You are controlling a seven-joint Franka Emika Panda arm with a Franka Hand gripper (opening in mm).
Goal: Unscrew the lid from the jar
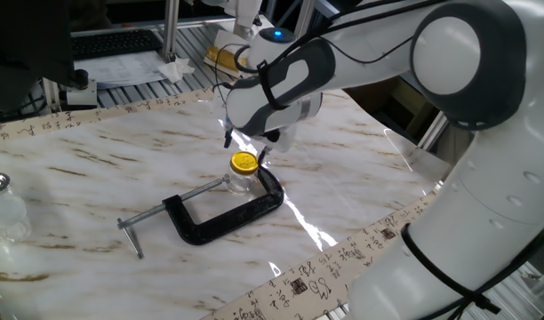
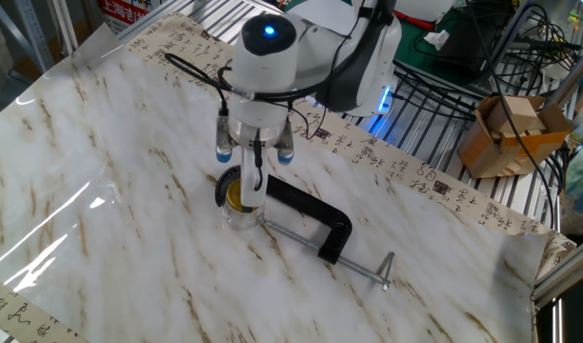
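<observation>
Directly below the gripper in one fixed view sits the yellow lid, screwed on the small glass jar, which is held in a black C-clamp; the fingers look spread above the lid without touching it. Seen from the other fixed view, the gripper hangs just above the lid and jar, one finger crossing in front of them, the clamp to its right.

Both views are bright and evenly lit from overhead. The glossy table throws white glare: a streak runs from under the end effector toward the near edge, and pale patches lie well off to its side in the other view. Shadows beneath the end effector are soft. A blue light glows atop the arm. Focus is sharp throughout.
</observation>
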